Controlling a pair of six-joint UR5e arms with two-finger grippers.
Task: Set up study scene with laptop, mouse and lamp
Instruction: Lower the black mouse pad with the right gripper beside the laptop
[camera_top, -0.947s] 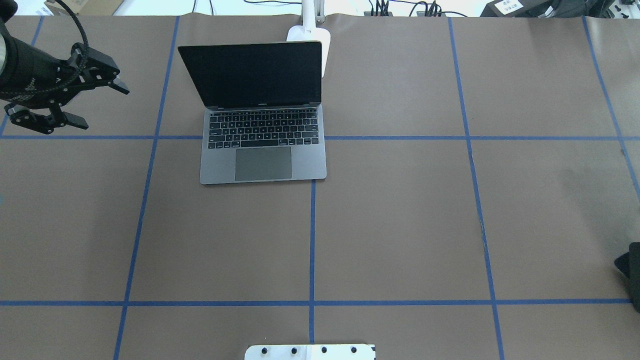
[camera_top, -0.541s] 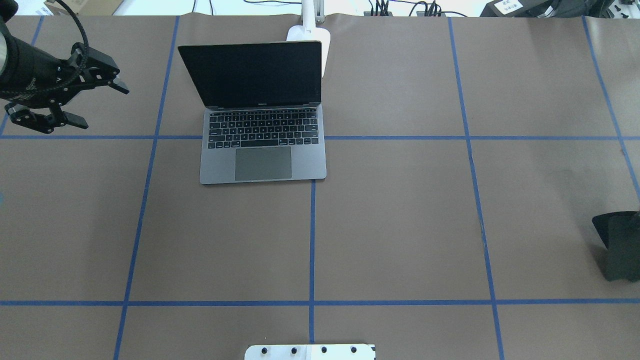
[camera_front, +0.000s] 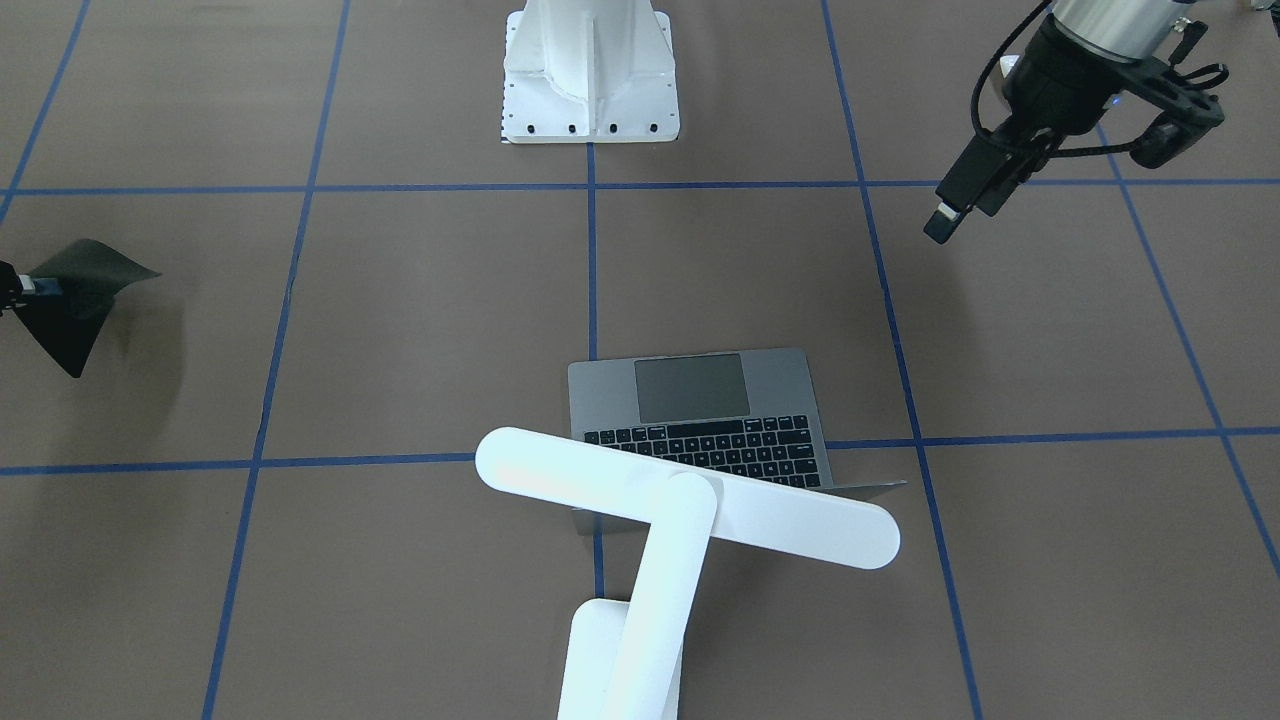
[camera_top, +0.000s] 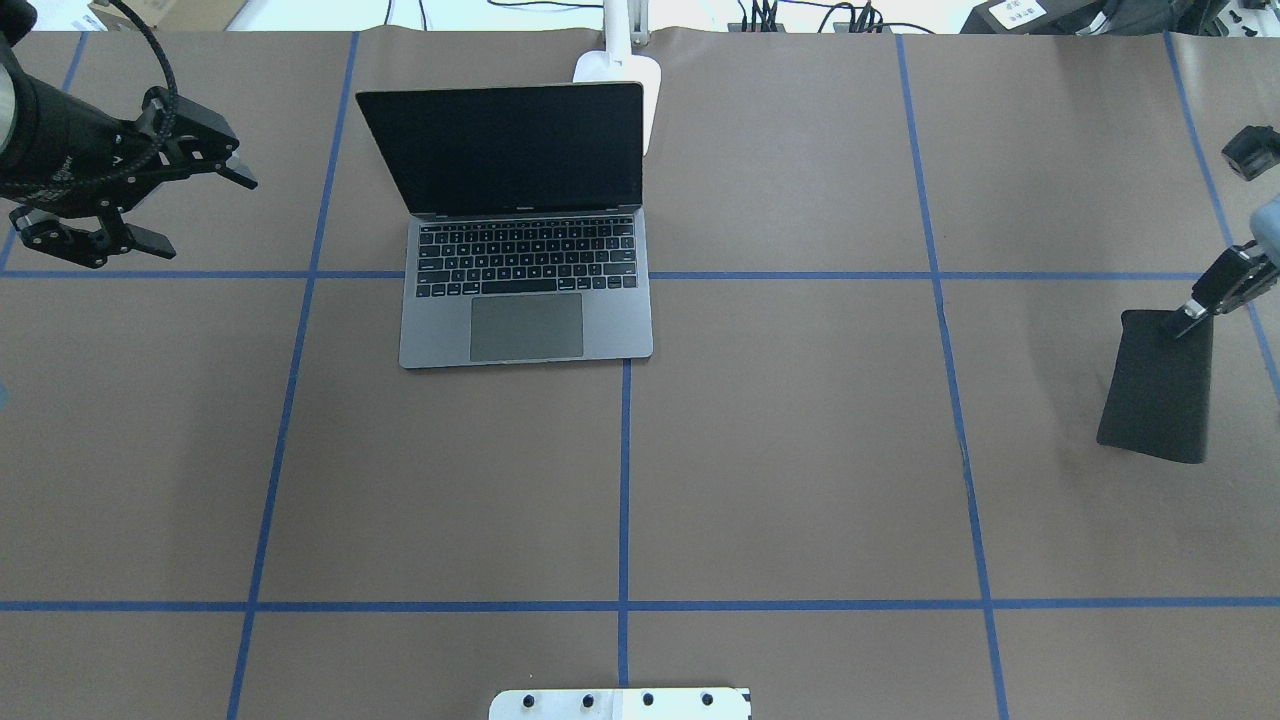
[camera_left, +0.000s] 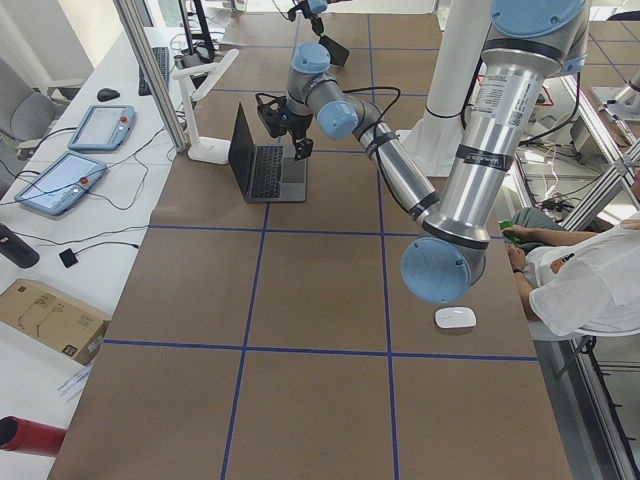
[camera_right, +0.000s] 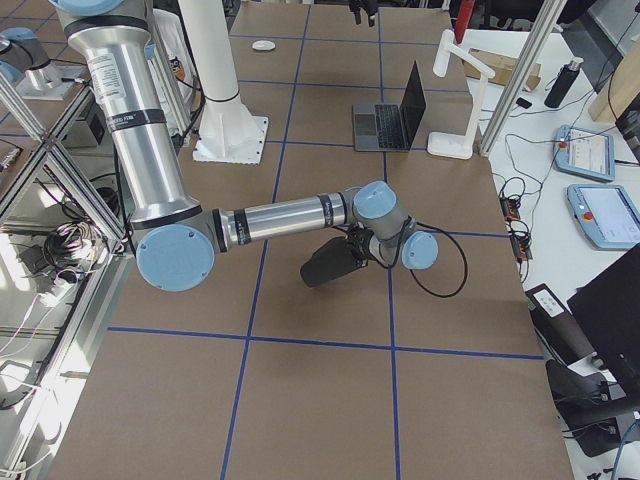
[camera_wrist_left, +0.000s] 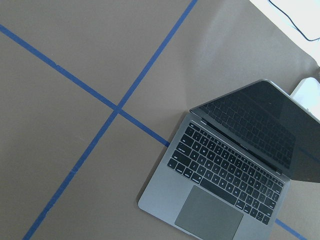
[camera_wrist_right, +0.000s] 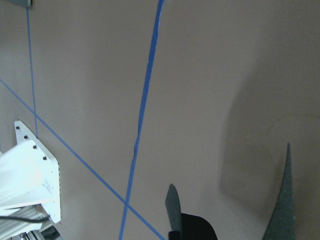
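Note:
The laptop (camera_top: 525, 250) stands open on the table, screen dark, left of centre; it also shows in the left wrist view (camera_wrist_left: 225, 175). The lamp (camera_front: 690, 495) stands right behind it, its bar head over the screen; its base (camera_top: 630, 85) is at the far edge. The mouse (camera_left: 455, 318) lies at the table's left end near the robot's side, out of the overhead view. My left gripper (camera_top: 210, 213) is open and empty, in the air left of the laptop. My right gripper (camera_top: 1195, 320) is shut on a black mat (camera_top: 1160, 385), held above the table's right side.
The white bolted pedestal (camera_top: 620, 703) stands at the near middle edge. Blue tape lines grid the brown table. Cables and devices lie beyond the far edge (camera_top: 800, 15). A seated person (camera_left: 580, 290) is beside the table near the mouse.
My right gripper has carried the black mat in from the right edge, toward the far side and a little inward. The left gripper and the laptop have stayed put.

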